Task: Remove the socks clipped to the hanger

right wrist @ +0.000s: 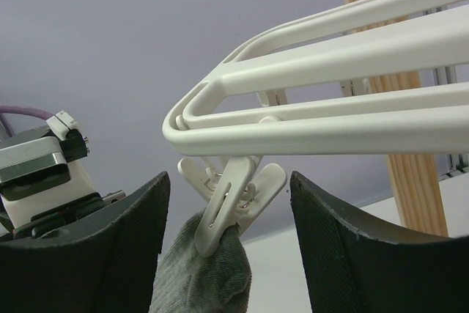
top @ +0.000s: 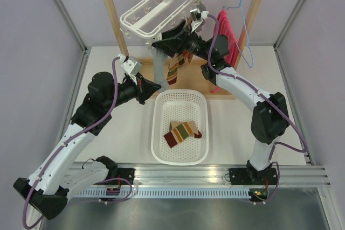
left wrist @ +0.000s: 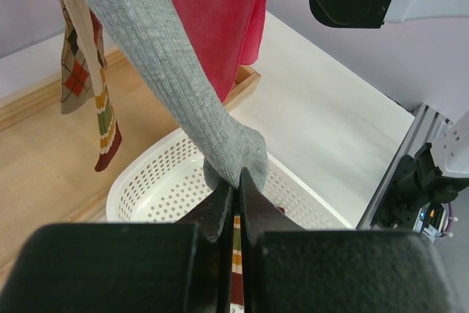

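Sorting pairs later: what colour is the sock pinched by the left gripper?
Plain grey sock, best seen from the left wrist.

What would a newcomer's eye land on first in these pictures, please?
The grey sock, pulled taut from the white hanger down to the left gripper, shut on its lower end near the basket. Above, the right gripper stands open around the clip holding that sock.

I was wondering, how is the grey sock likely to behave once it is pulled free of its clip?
Probably floppy: the grey sock hangs stretched between its clip and the shut left gripper, so it should drop limp once freed. Likely light, since one small clip holds it. The knit looks grippy, so slipping out seems unlikely.
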